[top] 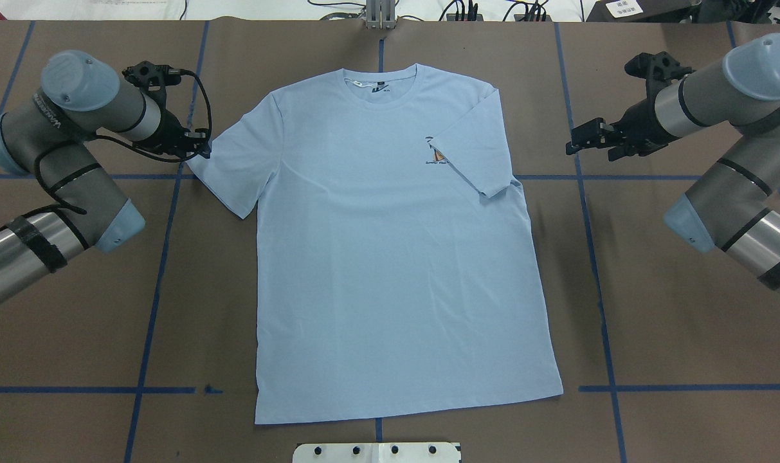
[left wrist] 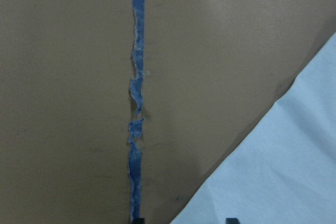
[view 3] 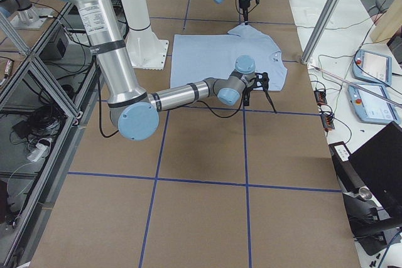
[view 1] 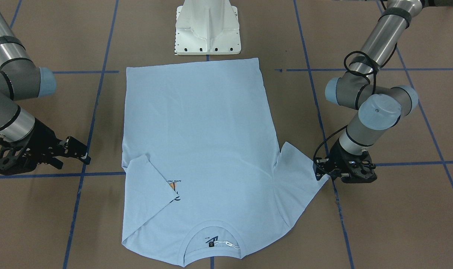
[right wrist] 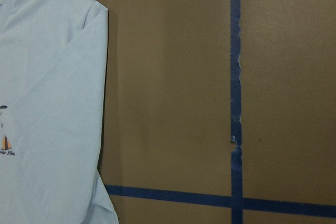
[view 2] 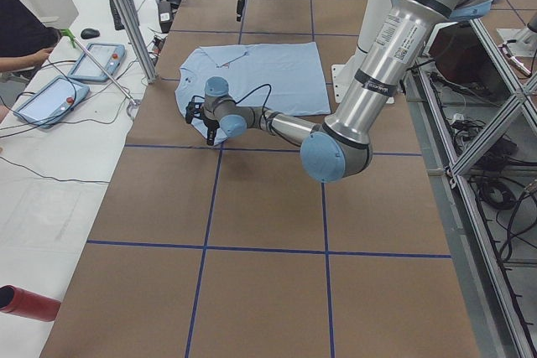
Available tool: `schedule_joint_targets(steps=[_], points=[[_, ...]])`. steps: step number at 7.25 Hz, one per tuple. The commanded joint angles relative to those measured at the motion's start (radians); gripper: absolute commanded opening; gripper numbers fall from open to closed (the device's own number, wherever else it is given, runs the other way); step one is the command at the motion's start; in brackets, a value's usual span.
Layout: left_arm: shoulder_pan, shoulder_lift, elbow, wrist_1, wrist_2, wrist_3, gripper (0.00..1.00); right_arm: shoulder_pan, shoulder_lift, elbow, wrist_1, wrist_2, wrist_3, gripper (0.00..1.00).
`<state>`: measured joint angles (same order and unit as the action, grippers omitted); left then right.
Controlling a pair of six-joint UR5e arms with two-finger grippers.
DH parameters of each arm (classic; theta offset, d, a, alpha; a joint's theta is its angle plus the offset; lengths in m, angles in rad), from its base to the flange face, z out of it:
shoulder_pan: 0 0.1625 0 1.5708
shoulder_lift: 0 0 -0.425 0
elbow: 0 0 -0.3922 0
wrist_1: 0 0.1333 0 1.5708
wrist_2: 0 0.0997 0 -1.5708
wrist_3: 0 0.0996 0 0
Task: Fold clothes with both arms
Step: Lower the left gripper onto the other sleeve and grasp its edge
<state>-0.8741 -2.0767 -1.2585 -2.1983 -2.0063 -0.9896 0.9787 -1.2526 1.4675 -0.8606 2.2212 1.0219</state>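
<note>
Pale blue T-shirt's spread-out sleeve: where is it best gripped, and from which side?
Probably the outer hem corner of the spread sleeve of the pale blue T-shirt, from the robot's left: it lies flat, juts outward over brown table, and the black left gripper hangs beside it.

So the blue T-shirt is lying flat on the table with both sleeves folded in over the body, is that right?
Not quite. The T-shirt lies flat, but only the sleeve on the robot's right is folded in; the other sleeve, by the left gripper, lies spread out. The overhead view shows it.
</note>
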Motion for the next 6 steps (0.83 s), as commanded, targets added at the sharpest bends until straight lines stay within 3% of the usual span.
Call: schedule_joint_targets(steps=[1, 2, 3, 6], points=[[0.010, 0.003, 0.001, -0.001, 0.001, 0.000, 0.41, 0.000, -0.001, 0.001, 0.000, 0.000, 0.000, 1.00], [0.010, 0.004, 0.001, -0.001, 0.000, 0.000, 0.33, 0.000, -0.002, 0.001, 0.000, 0.002, 0.001, 1.00], [0.010, 0.004, 0.001, 0.000, 0.000, -0.001, 0.03, 0.000, -0.002, 0.001, 0.000, 0.000, 0.000, 1.00], [0.010, 0.004, -0.002, -0.001, 0.000, 0.002, 0.00, -0.002, -0.002, -0.001, 0.000, 0.000, 0.001, 1.00]])
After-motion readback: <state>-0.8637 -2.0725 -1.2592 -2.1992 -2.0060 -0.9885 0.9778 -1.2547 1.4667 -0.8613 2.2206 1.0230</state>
